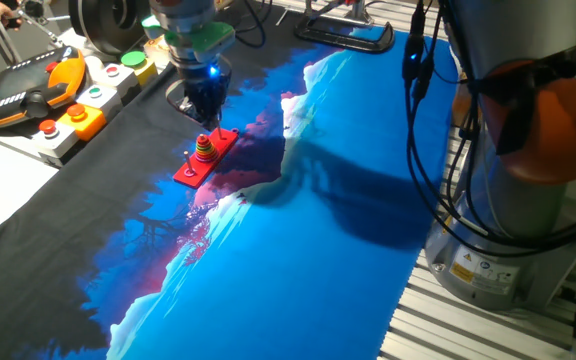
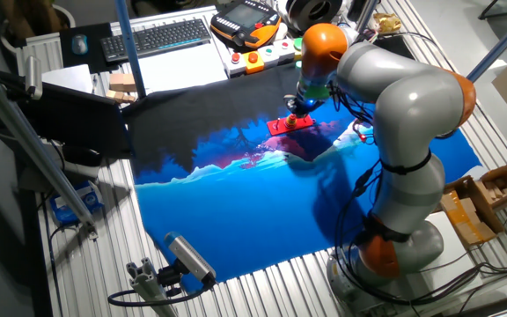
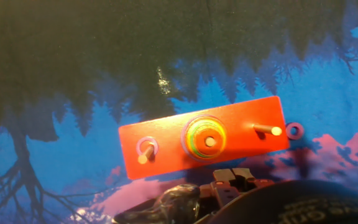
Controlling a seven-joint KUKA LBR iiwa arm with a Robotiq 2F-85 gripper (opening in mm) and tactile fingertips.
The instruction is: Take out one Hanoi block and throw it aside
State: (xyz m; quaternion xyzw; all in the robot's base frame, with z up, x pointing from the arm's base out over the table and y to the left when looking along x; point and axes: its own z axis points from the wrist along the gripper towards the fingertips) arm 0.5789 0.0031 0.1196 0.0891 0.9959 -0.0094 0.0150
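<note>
Base sits on the cloth, toward the desk edge with the pendant and button boxes.

Gripper hangs over the stack on the middle peg. The fingers are together, though they are dark in both fixed views.

One ring is off the pegs. It lies flat on the cloth just beside the base's short end, next to the bare peg. I cannot tell whether it touches the base. A small pale ring sits on the peg at the other end.

My reading: the ring is out but hardly aside, so the step is to pick it off the cloth and toss it clear.

- Slide along the base's long axis, past the bare peg, until the ring centres in the hand view.
- Set the fingers so neither lands on the base edge.
- Descend to cloth contact and close slowly.

Risks: the ring is thin and may slip out of the grip, and the cloth may bunch between the fingers.
</note>
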